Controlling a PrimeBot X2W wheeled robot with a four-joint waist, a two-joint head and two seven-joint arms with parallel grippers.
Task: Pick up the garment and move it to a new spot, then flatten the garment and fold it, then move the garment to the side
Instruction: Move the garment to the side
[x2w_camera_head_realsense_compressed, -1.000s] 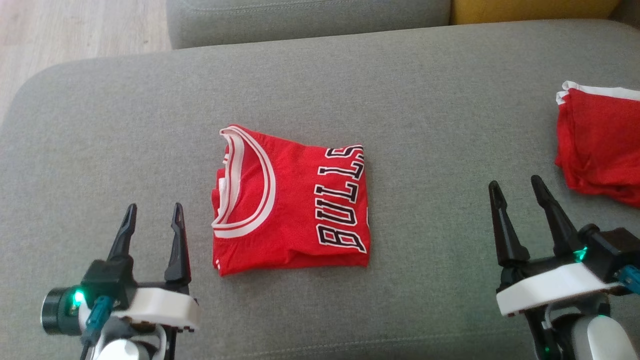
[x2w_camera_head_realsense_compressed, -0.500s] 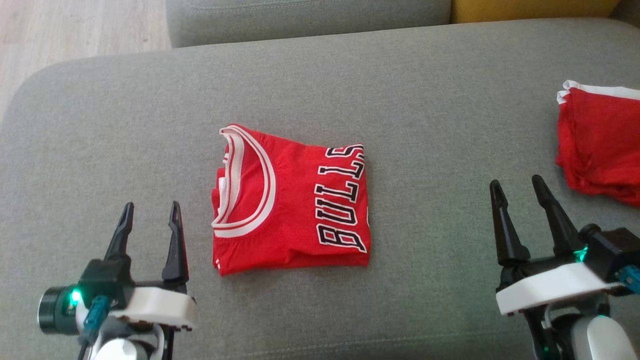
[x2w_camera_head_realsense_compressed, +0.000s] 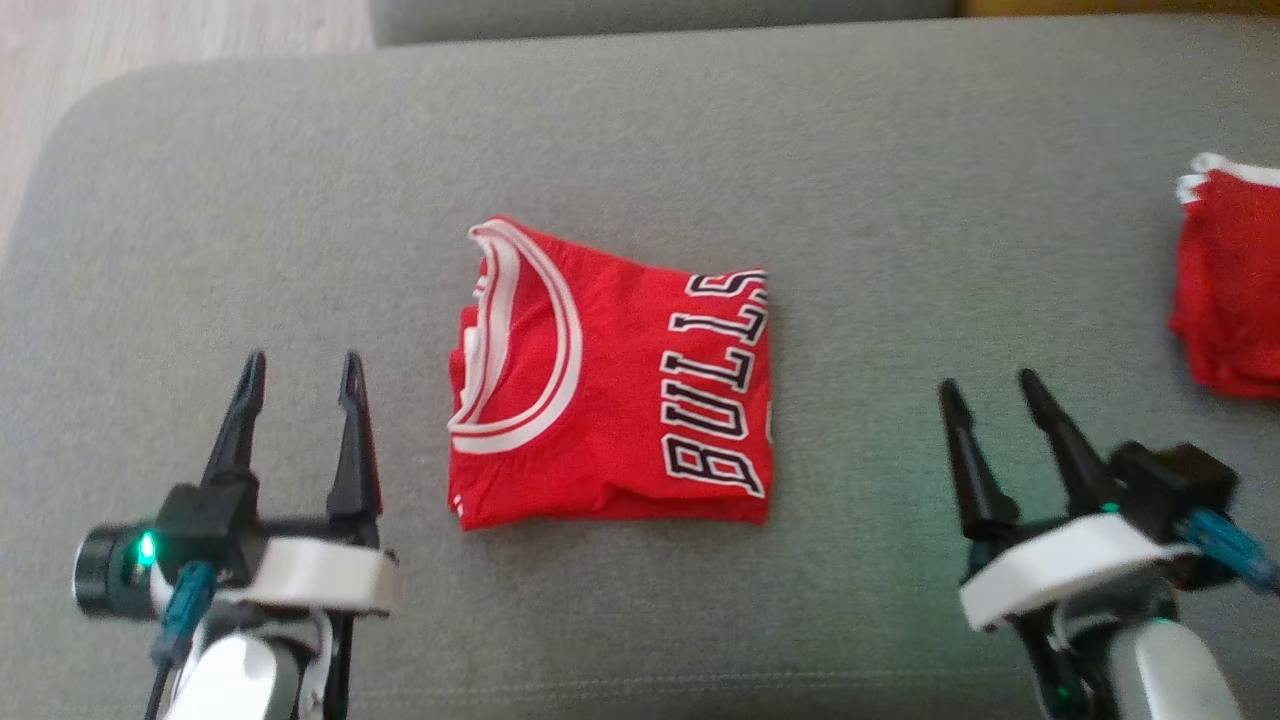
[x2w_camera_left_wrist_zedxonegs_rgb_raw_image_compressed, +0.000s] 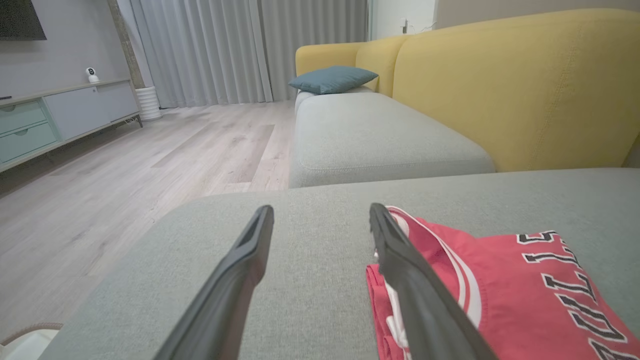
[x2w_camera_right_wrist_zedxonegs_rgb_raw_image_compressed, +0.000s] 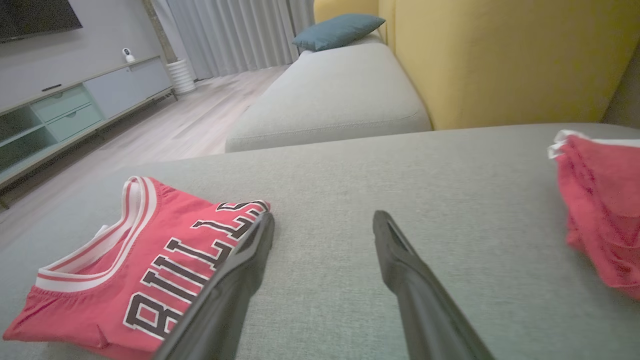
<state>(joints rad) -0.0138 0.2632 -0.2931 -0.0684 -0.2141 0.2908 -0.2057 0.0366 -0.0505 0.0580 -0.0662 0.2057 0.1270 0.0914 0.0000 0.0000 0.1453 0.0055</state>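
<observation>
A grey sofa seat (x2w_camera_head_realsense_compressed: 850, 140) is noted as the work surface, with a yellow backrest (x2w_camera_left_wrist_zedxonegs_rgb_raw_image_compressed: 510, 85) behind it. The garment (x2w_camera_head_realsense_compressed: 610, 390), a red jersey with black lettering, is seen folded flat near the middle of the seat, and a second red cloth (x2w_camera_head_realsense_compressed: 1225, 290) is seen well to the garment's right. The left gripper (x2w_camera_head_realsense_compressed: 302, 360) is placed just left of the garment and the right gripper (x2w_camera_head_realsense_compressed: 985, 382) apart to its right; both sets of jaws are spread wide and nothing is gripped.
</observation>
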